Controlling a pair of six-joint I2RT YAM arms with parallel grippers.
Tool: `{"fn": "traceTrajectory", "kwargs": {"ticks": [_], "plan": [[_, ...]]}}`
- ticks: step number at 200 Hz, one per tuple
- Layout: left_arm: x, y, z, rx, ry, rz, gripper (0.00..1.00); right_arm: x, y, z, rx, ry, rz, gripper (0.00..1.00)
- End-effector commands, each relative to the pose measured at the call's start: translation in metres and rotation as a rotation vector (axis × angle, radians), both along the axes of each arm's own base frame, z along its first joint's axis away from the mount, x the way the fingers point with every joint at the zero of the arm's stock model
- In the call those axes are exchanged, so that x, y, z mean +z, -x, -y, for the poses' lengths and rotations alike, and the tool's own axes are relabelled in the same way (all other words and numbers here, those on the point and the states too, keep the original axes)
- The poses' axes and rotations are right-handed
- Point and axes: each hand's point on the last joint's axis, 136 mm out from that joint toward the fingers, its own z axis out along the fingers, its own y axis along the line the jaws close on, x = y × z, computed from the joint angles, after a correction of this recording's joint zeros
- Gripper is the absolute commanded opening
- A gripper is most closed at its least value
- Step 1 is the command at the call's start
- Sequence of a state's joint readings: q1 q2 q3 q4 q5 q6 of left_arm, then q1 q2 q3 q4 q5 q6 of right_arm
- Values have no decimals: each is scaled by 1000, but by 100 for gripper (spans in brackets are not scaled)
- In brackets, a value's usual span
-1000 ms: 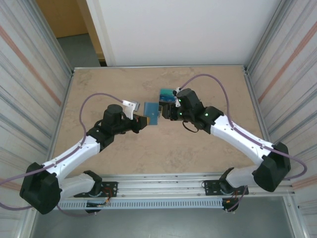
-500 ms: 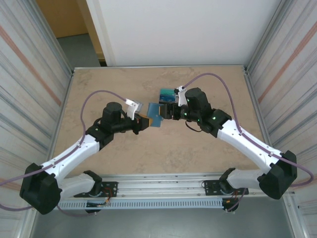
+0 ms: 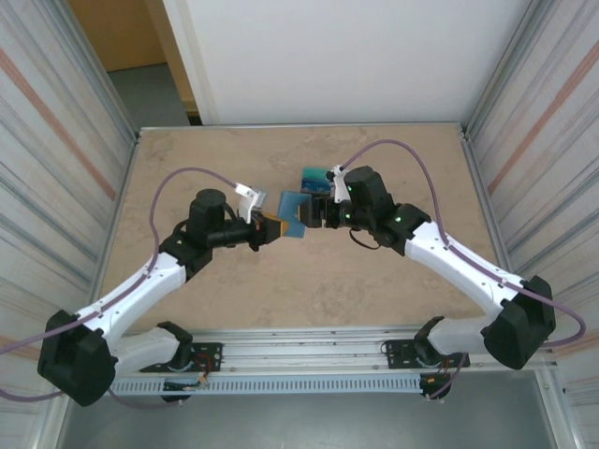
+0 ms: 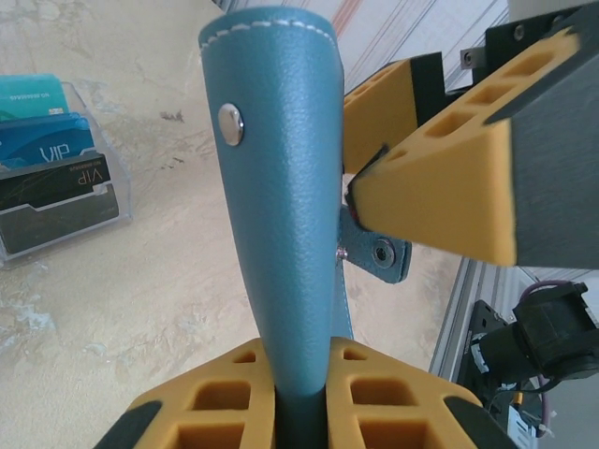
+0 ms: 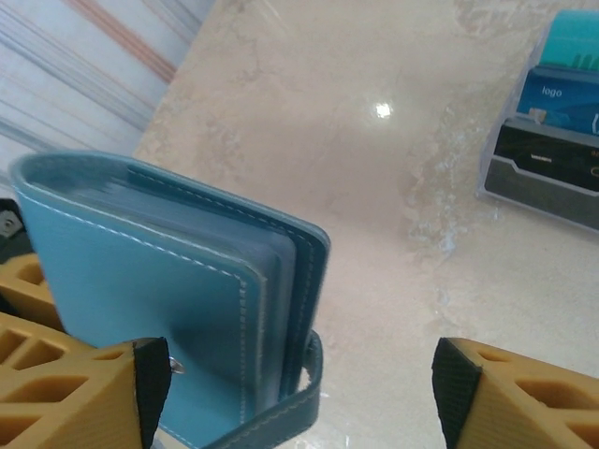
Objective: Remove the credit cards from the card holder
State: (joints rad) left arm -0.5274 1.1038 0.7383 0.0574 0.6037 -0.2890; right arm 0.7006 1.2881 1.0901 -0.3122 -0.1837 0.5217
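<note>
the left claw (image 3: 266, 230) is clamped on the holder (image 3: 292, 213), gripping one edge so it stands up off the worktop (image 3: 234, 309) near the middle. the right claw (image 5: 299, 388) stands wide and holds nothing. its jaws sit either side of the holder's near corner, and one finger (image 4: 440, 178) is just beside the snap strap (image 4: 379, 254).

the step in hand looks like getting into the bifold to pinch a card. to do it well, the left grip should stay firm and steady. the right claw should come in along the line of the pale sleeves (image 5: 267, 318) and close on a card edge alone, not on the cover or strap. then it should draw straight out along the slot, so nothing bends or drags the holder loose. whether any card sits inside i cannot tell.

some cards (image 4: 37, 94) stand in a clear tray (image 4: 56, 220), apart from the holder toward the back.

the worktop is pale beige, marbled, smooth and a little glossy. ribbed walls (image 3: 56, 140) close in both sides, with a white panel (image 3: 328, 56) behind and a metal rail (image 3: 309, 335) at the near edge.
</note>
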Motion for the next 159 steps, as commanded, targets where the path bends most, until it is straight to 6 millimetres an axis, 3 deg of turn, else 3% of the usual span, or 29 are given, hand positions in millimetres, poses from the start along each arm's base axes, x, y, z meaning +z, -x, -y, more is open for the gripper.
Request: {"fn": "traceTrajectory", "kwargs": {"ticks": [1, 59, 116, 159], "plan": [[42, 0, -3, -7, 85, 100, 0, 4, 1, 3, 17, 19, 5, 72], [52, 3, -8, -14, 129, 107, 0, 0, 2, 9, 39, -63, -21, 51], [60, 13, -2, -76, 187, 85, 0, 24, 7, -9, 209, -298, -7, 38], [69, 15, -2, -86, 224, 75, 0, 47, 15, -10, 310, -461, 14, 35]]}}
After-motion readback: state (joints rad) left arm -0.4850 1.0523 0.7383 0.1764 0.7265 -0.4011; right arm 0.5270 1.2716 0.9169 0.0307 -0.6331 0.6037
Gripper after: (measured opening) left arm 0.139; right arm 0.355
